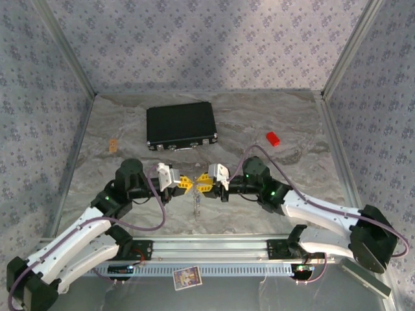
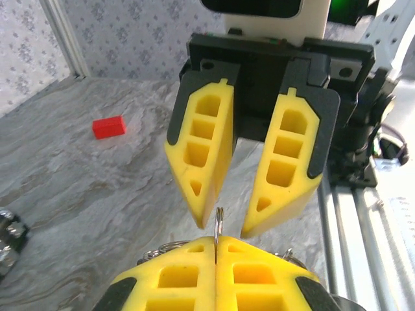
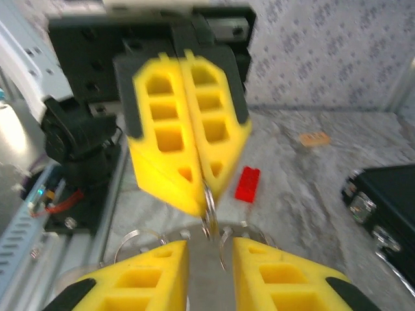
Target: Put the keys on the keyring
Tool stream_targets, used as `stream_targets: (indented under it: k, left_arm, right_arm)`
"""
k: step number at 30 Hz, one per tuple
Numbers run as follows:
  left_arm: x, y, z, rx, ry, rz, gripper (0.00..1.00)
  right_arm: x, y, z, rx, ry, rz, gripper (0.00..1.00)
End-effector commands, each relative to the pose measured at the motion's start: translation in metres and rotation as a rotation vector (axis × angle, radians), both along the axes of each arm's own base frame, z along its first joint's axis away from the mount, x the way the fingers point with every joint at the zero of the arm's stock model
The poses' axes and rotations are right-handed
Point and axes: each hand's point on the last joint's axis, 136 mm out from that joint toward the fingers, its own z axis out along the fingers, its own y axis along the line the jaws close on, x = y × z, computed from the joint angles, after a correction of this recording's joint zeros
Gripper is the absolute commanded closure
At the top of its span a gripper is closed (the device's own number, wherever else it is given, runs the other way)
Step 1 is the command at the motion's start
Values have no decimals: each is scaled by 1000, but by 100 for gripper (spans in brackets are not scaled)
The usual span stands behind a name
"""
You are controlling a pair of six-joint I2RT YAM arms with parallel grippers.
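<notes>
My left gripper (image 2: 216, 241) is shut on the keyring (image 2: 219, 223), a thin metal ring standing on edge out of its yellow fingertips. More wire loops (image 3: 133, 236) of it hang below the fingers. My right gripper (image 3: 211, 243) faces the left one tip to tip and is open, its fingers (image 2: 194, 162) on either side of the ring without touching it. Both meet above the table's near middle, left gripper (image 1: 188, 184) and right gripper (image 1: 205, 184). A metal key dangles under them.
A black case (image 1: 181, 126) lies at the back of the table, a red block (image 1: 273, 138) to its right, and a small tan piece (image 1: 113, 144) to its left. Metal frame rails run along the near edge (image 1: 207, 248) and both sides.
</notes>
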Motion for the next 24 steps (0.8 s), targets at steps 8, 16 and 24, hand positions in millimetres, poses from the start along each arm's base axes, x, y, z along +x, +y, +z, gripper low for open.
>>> stream_targets:
  k: [8,16,24]
  left_arm:
    - [1,3,-3,310,-171,-44,100]
    - [1,-6,-7,379,-234,-81,100]
    - [0,-10,-3,378,-256,-94,100]
  right_arm:
    - [8,-13,-7,-173,-83,-67,75]
    - [-2,-1,3,-79,-62,-4,73]
    - [-5,7,-6,-93,-39,35,73]
